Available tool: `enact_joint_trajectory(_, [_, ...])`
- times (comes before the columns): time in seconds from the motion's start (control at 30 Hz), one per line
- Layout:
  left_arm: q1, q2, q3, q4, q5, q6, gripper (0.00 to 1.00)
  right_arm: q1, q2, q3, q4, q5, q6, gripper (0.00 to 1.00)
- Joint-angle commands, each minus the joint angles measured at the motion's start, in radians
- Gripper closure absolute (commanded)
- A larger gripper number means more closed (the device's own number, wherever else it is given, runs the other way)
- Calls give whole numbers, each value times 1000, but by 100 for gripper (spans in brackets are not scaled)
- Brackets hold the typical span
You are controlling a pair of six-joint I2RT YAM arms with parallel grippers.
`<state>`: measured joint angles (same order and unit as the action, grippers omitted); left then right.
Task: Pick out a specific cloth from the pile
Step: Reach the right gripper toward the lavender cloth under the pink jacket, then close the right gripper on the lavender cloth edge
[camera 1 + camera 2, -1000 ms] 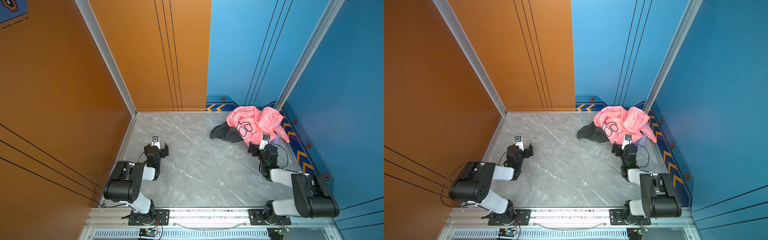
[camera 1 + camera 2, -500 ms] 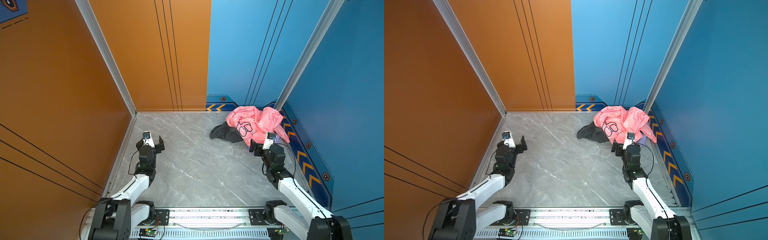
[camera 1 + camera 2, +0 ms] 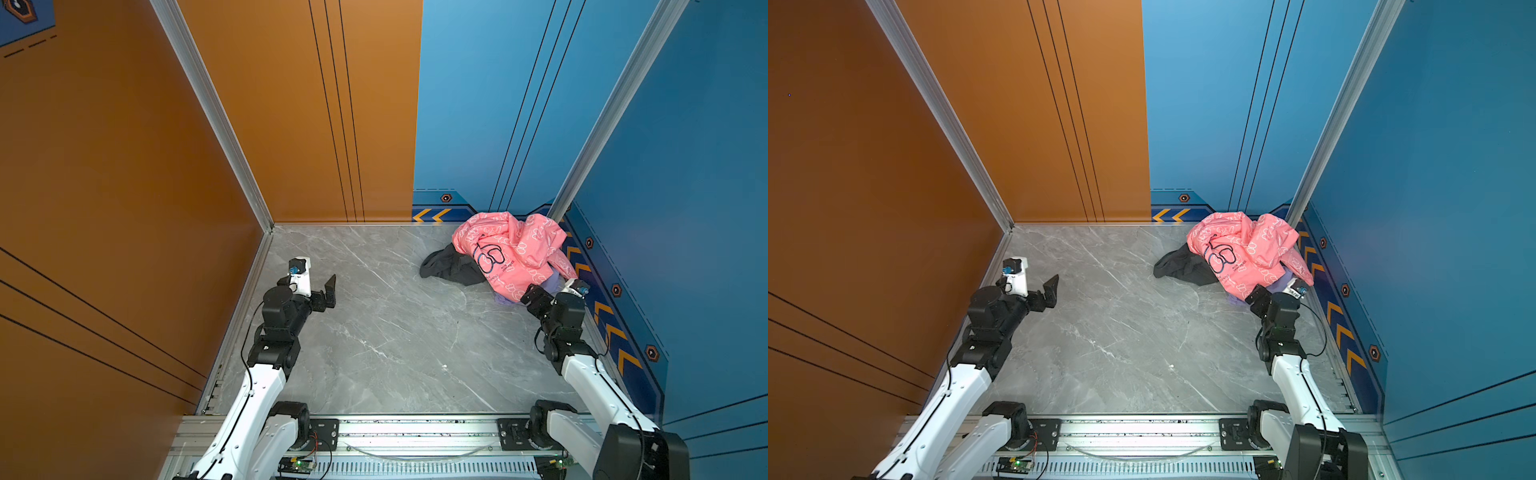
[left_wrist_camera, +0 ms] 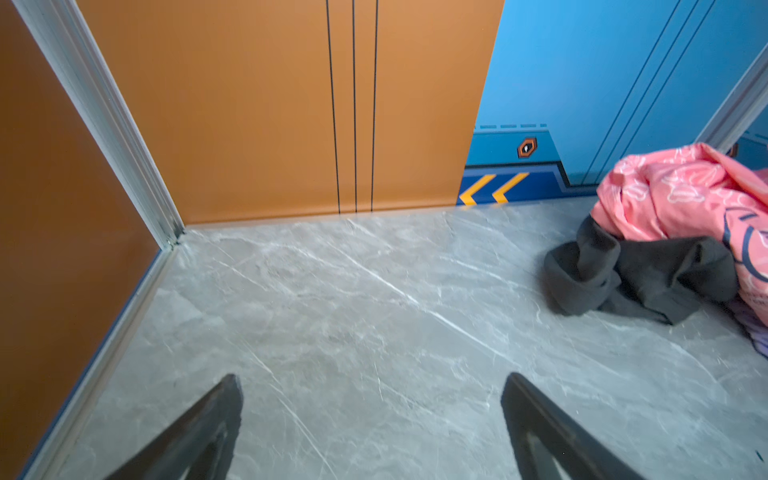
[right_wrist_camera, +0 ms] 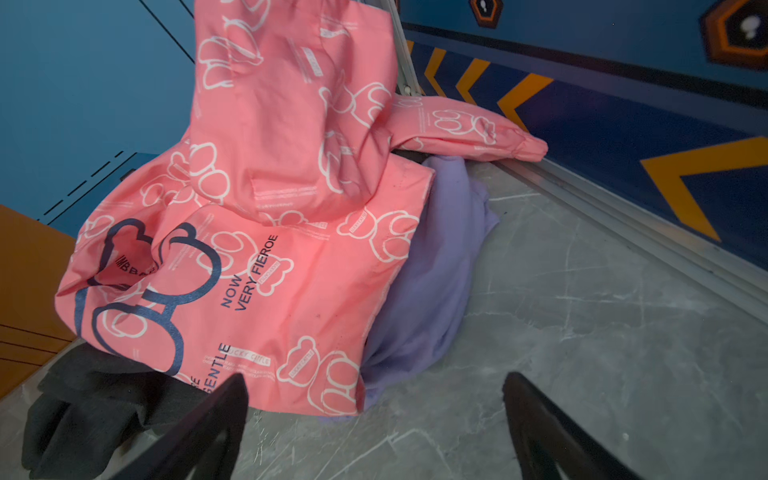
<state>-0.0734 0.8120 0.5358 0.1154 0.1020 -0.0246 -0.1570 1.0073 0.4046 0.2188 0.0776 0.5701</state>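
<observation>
Lilac cloth [image 5: 432, 266], half under the pink garment [image 5: 270, 187], lies just ahead of the right gripper [image 5: 376, 376], whose jaws are wide and empty; the left gripper [image 4: 372, 375], also spread, is well apart.

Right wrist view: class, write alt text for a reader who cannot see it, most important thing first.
A lilac cloth lies on a grey marbled surface, partly under a pink garment printed with white bear outlines and dark glasses. A charcoal garment sticks out from under the pink one, and two open black jaws point toward them.
</observation>
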Motion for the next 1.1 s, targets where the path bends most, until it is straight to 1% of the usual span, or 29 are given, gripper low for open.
enact_joint_trajectory(0.0, [-22,-27,-8,-29,70,12,2,-35,40,9,-19,-53,115,9])
enact_joint_trajectory(0.07, [-32,-44,-17,-28,70,46,2,-60,71,8,-4,-76,165,14])
enact_joint_trajectory(0.17, [-37,-97,-30,-50,71,82,2,-114,138,11,29,-148,248,22])
enact_joint_trajectory(0.27, [-43,-154,-63,-50,65,103,2,-153,211,26,74,-224,294,31])
enact_joint_trajectory(0.3, [-50,-164,-70,-48,47,105,2,-160,234,33,90,-243,304,34])
enact_joint_trajectory(0.43, [-70,-171,-73,-49,18,106,2,-168,326,49,147,-267,368,44])
enact_joint_trajectory(0.57, [-73,-183,-78,-48,-6,114,2,-174,417,59,225,-288,426,47])
enact_joint_trajectory(0.63, [-75,-192,-82,-51,-20,115,2,-178,464,76,246,-305,439,50])
enact_joint_trajectory(0.73, [-80,-206,-86,-55,-35,118,2,-180,522,98,271,-320,453,52])
enact_joint_trajectory(0.97, [-111,-210,-88,-72,-64,146,2,-182,626,133,350,-353,510,56])
enact_joint_trajectory(1.07, [-127,-210,-86,-84,-80,153,2,-182,673,149,391,-369,532,59])
